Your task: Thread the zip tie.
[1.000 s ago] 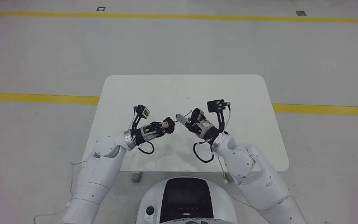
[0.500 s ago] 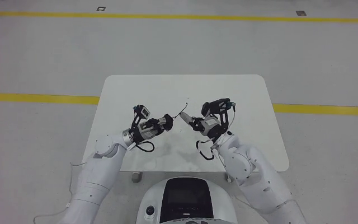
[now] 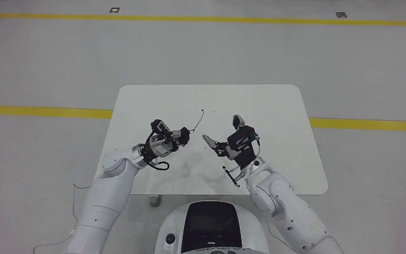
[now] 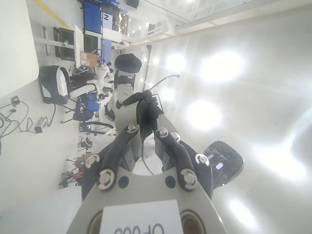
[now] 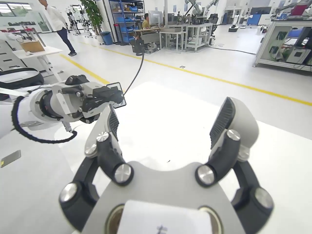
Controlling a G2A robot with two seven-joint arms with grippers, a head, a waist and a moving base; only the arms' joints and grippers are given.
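Observation:
A thin black zip tie [image 3: 197,120] sticks up and away from my left gripper [image 3: 183,134], which is shut on its lower end above the white table [image 3: 273,108]. In the left wrist view the tie [image 4: 162,81] curves out past the closed fingertips [image 4: 146,103], and a loose tail hangs back between the fingers. My right gripper [image 3: 211,143] hovers a short way to the right of the left one, open and holding nothing. The right wrist view shows its two ribbed fingers [image 5: 225,119] spread wide, with the left gripper [image 5: 107,96] and the tie [image 5: 135,74] beyond them.
The table top [image 5: 170,103] carries nothing else; its rounded edges lie well beyond both arms. Yellow floor lines [image 3: 57,112] run past the table on both sides.
The two grippers were close together at the tie; they have drawn apart. The right gripper has turned and stands open, while the left has swung left with the tie now pointing away.

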